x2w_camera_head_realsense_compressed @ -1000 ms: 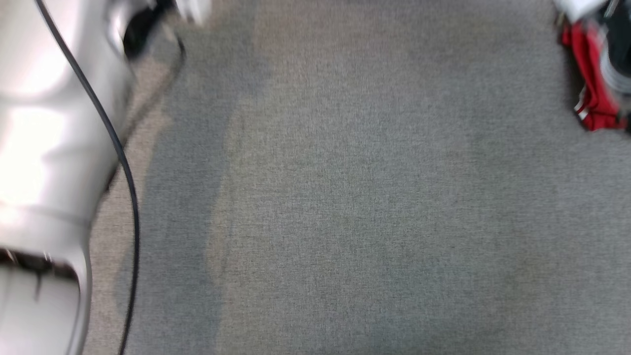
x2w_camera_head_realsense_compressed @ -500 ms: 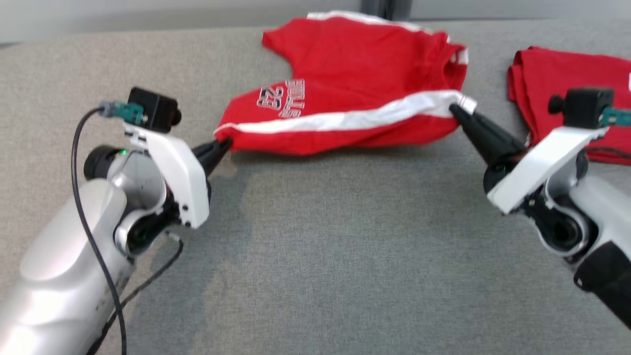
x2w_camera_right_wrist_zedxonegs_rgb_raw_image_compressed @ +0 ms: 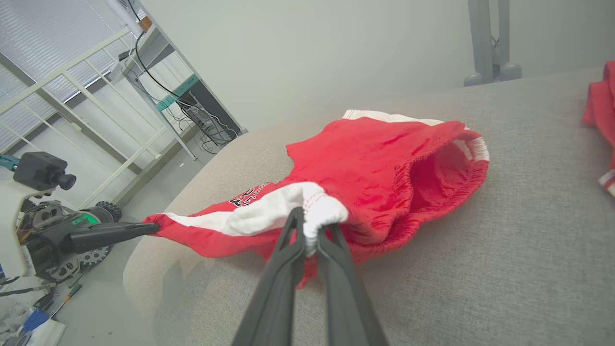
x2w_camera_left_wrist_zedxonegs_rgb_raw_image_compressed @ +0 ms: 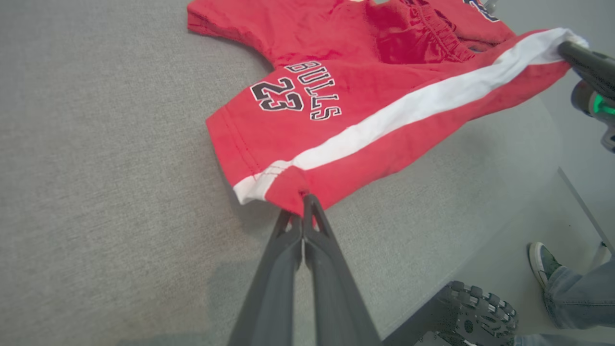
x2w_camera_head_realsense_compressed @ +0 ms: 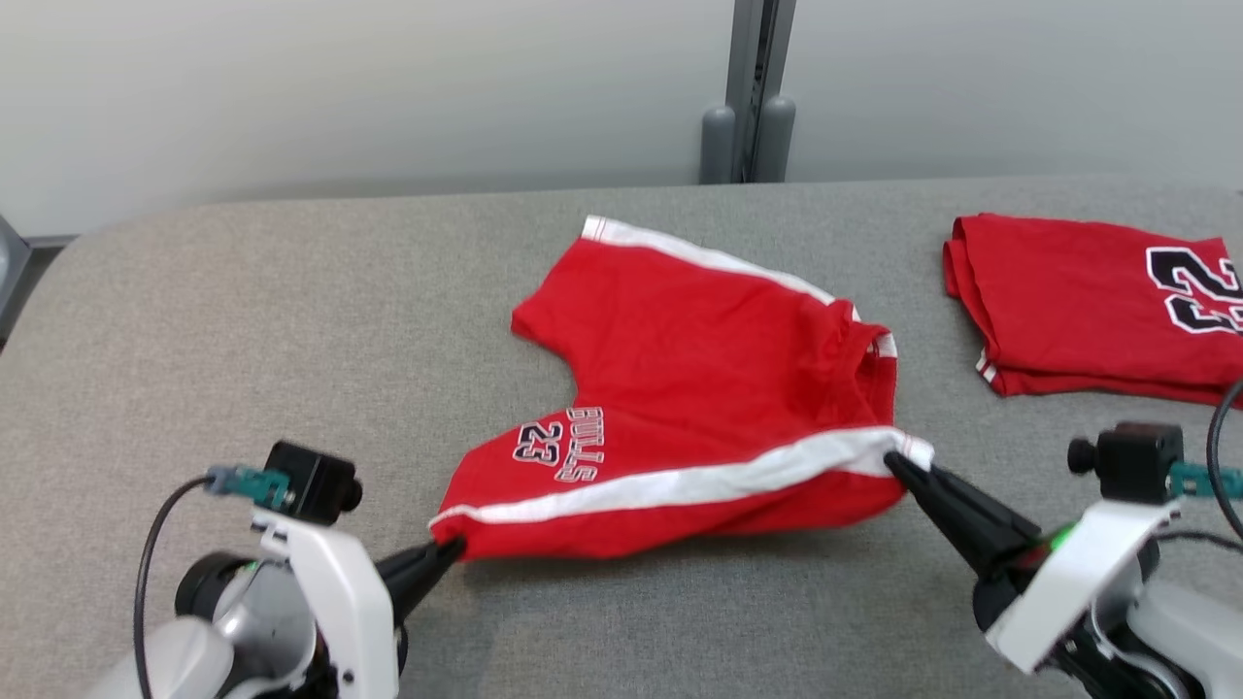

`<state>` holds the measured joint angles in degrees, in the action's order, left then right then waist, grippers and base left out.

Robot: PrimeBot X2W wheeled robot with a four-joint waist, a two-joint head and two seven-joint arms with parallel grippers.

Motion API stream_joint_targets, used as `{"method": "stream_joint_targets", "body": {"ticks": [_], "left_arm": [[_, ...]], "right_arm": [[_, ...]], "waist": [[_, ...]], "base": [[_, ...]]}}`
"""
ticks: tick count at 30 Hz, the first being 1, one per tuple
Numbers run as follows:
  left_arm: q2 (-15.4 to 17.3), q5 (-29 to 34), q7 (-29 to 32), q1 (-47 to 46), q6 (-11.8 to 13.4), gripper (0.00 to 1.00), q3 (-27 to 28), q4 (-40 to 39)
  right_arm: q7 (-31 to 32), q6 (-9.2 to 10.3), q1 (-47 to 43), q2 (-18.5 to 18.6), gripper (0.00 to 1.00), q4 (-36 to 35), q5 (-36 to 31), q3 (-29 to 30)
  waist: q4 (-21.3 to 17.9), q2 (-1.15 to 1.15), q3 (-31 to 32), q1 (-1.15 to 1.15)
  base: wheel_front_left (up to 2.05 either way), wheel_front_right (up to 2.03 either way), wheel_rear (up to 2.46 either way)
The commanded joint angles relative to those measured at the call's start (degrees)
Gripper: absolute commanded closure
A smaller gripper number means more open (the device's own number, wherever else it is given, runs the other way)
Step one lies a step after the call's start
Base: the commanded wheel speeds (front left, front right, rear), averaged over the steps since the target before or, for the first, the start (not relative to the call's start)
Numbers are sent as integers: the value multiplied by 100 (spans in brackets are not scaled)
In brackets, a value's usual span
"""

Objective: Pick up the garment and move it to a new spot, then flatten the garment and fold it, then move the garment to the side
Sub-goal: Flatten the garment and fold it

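Red shorts, grey table: my left pincer clamped on hem, eight o'clock; my right pincer clamped on waistband, four o'clock.

Red shorts, white-striped, printed "BULLS 23" — near edge raised taut, the rest lying on the grey counter.

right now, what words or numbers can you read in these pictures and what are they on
"BULLS": on one leg of the red shorts, near the hem, sideways in the head view.
"23": right beside it on the same leg.
"2" plus a second digit cut off by the picture's edge: on the folded red garment; the whole number cannot be read.
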<state>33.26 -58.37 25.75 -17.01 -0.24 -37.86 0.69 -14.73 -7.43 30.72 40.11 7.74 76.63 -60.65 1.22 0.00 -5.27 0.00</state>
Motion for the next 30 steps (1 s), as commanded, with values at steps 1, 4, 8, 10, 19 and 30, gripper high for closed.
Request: {"method": "stream_joint_targets", "body": {"ticks": [1, 4, 8, 10, 19, 30], "left_arm": [[160, -69, 18, 258, 122, 100, 41, -254], [421, -171, 29, 756, 395, 100, 104, -868], [688, -237, 67, 1224, 658, 100, 121, -1553], [744, -229, 33, 1291, 749, 100, 172, -1728], [614, -208, 138, 946, 692, 100, 168, -1719], [227, -116, 423, -531, 362, 100, 297, -723]], "right_arm": [[-59, -14, -239, 86, 100, -88, -111, 66], [-55, -13, -708, 155, 100, -289, -338, 381], [-55, -13, -1291, 331, 100, -368, -675, 760], [-53, -13, -1480, 334, 100, -424, -741, 930], [20, -13, -1397, 426, 100, -486, -911, 912], [211, -13, -586, 181, 100, -237, -837, 923]], "waist": [[26, 0, 147, 0], [32, 0, 172, 0], [99, 0, 108, 0], [106, 0, 73, 0], [-9, 0, 84, 0], [-390, 0, -380, 0]], "base": [[0, 0, 0], [0, 0, 0], [0, 0, 0], [0, 0, 0], [0, 0, 0], [0, 0, 0]]}}
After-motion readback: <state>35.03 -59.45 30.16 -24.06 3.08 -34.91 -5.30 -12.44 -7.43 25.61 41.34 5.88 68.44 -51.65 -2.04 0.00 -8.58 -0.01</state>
